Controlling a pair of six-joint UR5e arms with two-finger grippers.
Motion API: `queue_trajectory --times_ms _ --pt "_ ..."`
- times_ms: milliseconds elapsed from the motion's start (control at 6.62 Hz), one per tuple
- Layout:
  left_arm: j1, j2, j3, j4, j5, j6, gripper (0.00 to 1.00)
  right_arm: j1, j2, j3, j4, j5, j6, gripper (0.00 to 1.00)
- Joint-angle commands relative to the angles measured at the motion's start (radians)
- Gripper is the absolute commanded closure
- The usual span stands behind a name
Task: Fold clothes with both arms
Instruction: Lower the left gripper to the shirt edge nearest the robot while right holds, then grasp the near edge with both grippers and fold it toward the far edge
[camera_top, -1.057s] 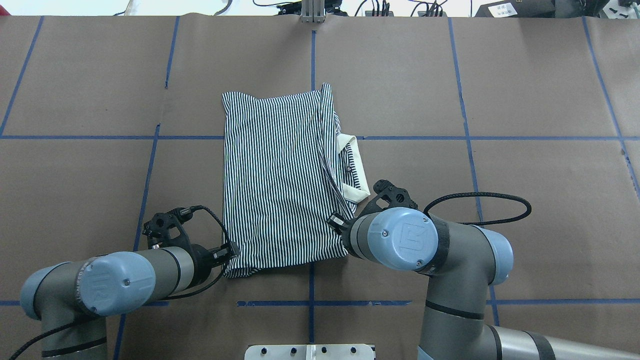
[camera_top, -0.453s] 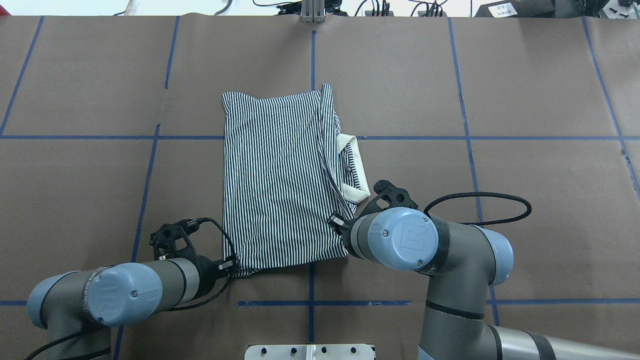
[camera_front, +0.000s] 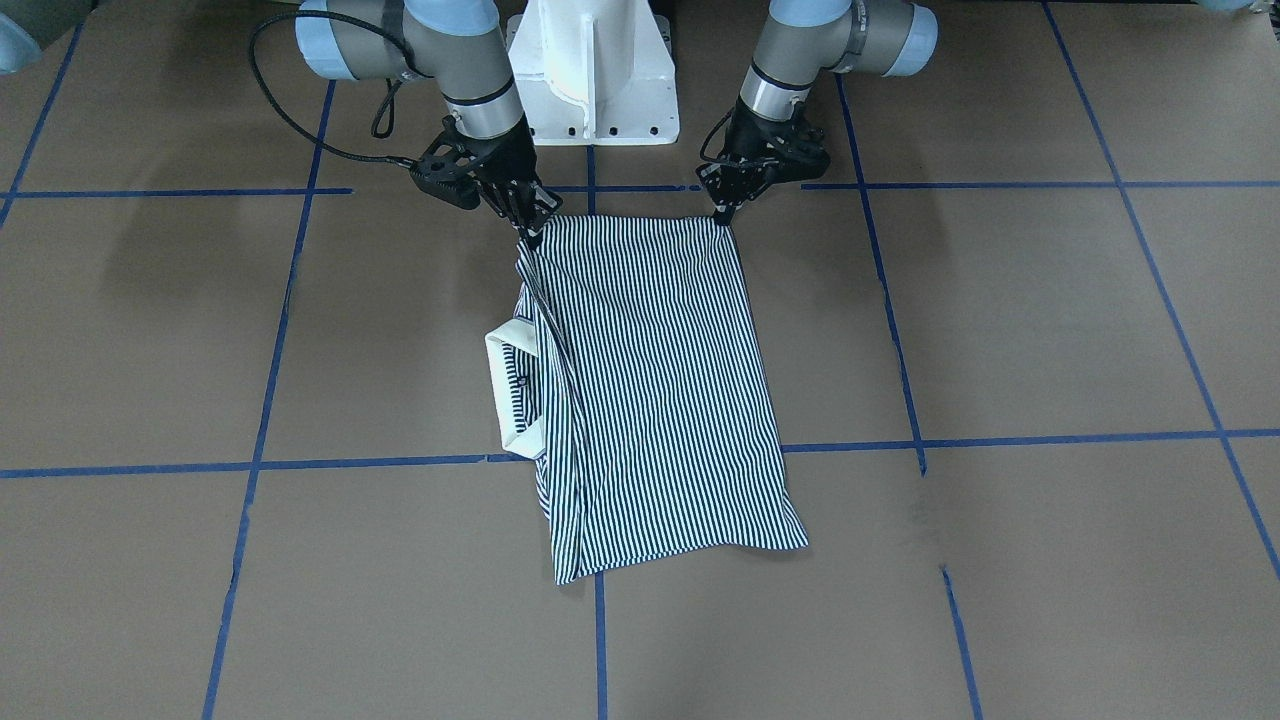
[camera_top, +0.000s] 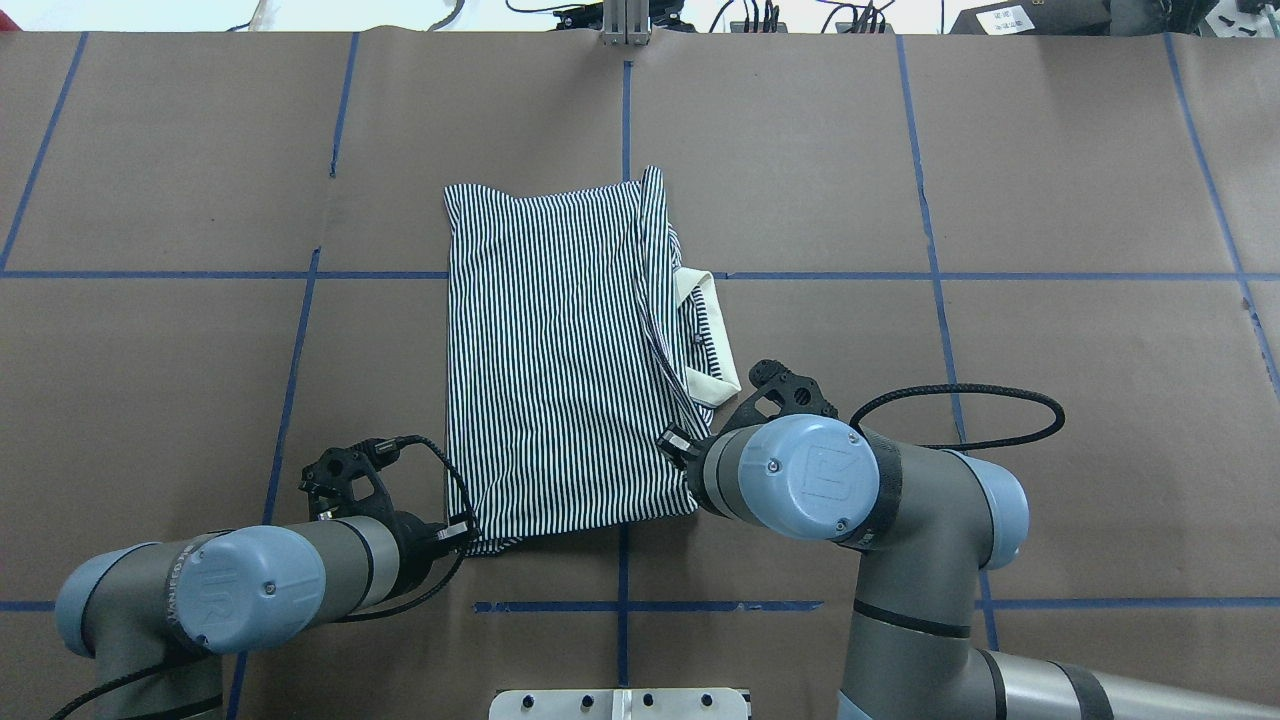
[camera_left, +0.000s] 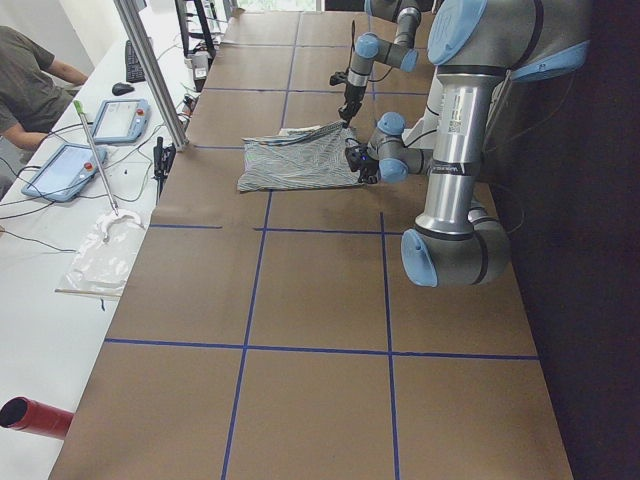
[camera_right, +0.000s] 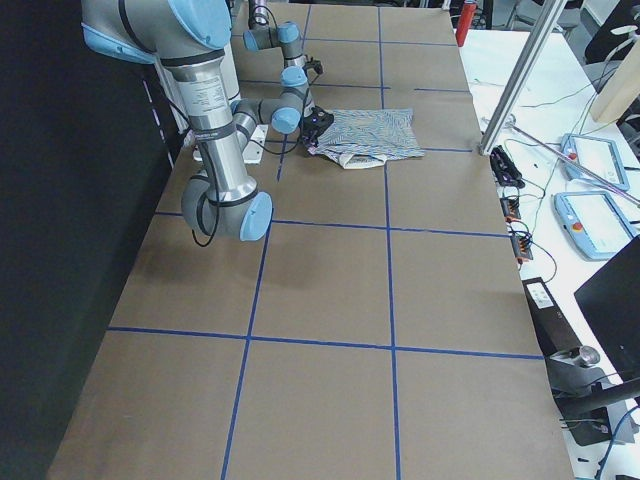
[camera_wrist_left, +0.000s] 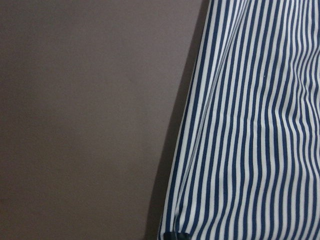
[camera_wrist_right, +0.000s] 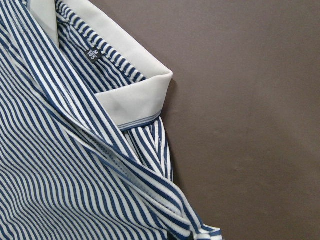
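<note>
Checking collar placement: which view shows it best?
Right wrist: collar close up, fold and neck label visible. Front-facing and overhead show it small at the shirt's side; side views too small to tell; left wrist none.

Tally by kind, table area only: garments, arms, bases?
Navy-and-white striped polo shirt: 1
Silver-grey tubular robot arms: 2 (left, right)
White metal pedestal base: 1
Total: 4

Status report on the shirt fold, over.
Left gripper shut on shirt corner nearest robot. Right gripper shut on the other near corner. Shirt folded lengthwise, collar sticking out. Nothing blocking.
</note>
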Motion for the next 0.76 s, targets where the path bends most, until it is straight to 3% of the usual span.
queue_trajectory --times_ms 0,302,453,604 --pt "-0.008 0.014 -0.093 0.023 -0.001 0.001 1.00 0.002 -0.023 0.034 -0.003 -0.002 0.005 1.00" --pt "-0.008 0.002 -0.329 0.183 -0.022 -0.002 1.00 -0.024 -0.139 0.219 -0.011 -0.008 0.118 1.00" --pt "-0.033 -0.031 -0.342 0.222 -0.056 0.005 1.00 0.003 -0.120 0.221 -0.044 -0.007 0.111 1.00" --pt "-0.132 -0.109 -0.270 0.225 -0.062 0.045 1.00 0.119 -0.007 0.114 -0.042 0.004 0.091 1.00"
